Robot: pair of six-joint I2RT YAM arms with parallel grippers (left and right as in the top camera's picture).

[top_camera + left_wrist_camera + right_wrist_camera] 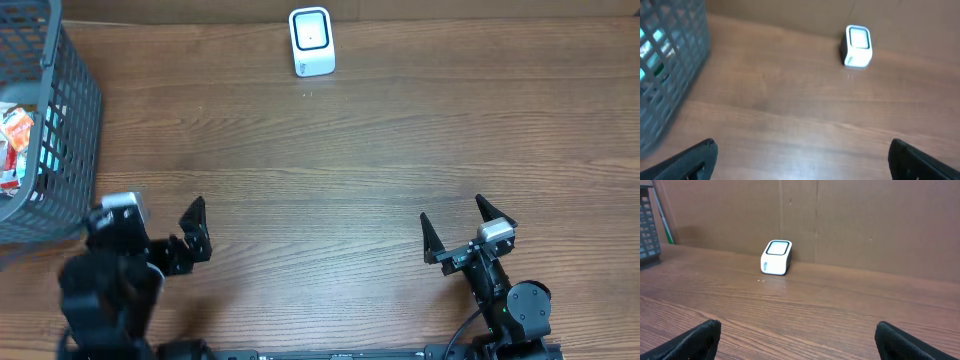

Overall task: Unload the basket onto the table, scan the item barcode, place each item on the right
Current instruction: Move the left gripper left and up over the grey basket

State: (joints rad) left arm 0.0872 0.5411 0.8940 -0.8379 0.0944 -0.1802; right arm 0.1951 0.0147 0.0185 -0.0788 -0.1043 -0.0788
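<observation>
I see a brown wooden table (330, 170), its grain running side to side. A small white barcode scanner (311, 42) with a dark-rimmed window stands on it at the far edge. It is well ahead of my left fingers (687, 162) and off to their right, and well ahead of my right fingers (690, 340) and off to their left. A grey mesh basket (70, 130) sits on the table near the left fingers, ahead of them and to their left.

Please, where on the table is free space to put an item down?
Bare: the table between the scanner, the grey basket, the left hand and the right hand, also right of the scanner. Crowded: the left edge, basket with packets.
</observation>
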